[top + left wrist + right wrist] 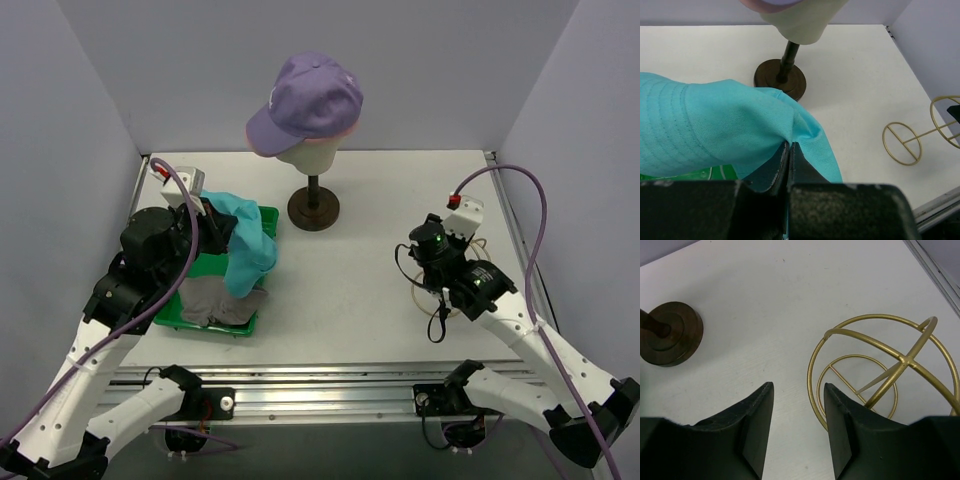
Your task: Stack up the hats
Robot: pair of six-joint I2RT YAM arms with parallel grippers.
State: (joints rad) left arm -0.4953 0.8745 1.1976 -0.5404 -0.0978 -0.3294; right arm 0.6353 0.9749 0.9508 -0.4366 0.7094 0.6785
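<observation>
Top view: we record the lavender cap (pixel 305 100) seated on the mannequin head (pixel 312 152) at the 12 o'clock end of the table (pixel 350 290). A pink edge (pixel 335 133) shows under its rim; whether that is a second cap we cannot tell. The green tray (pixel 200 268) lies at 9 o'clock, with the grey hat (pixel 222 302) flat in its near part. The teal hat (pixel 248 245) droops over the tray's 3 o'clock side, its upper end at the left tool (pixel 215 222). Whether its lower end touches the grey hat we cannot tell. Left wrist view: the left tool's jaws are pressed together on a fold of the teal hat, and the fabric spreads away toward 9 o'clock. A strip of the green tray shows beneath the fabric at 7 o'clock. The dark stand base (pixel 780 80) of the mannequin head stands beyond the hat at 12 o'clock. A gold wire stand (pixel 902 142) rests on the table at 3 o'clock, well apart from the hat. Right wrist view: the right tool (pixel 797 390) has its jaws apart with nothing held, and bare table shows between them. The gold wire stand sits just beside the right-hand finger at 3 o'clock. The dark stand base is at 10 o'clock, well apart. No hat appears in this view.
</observation>
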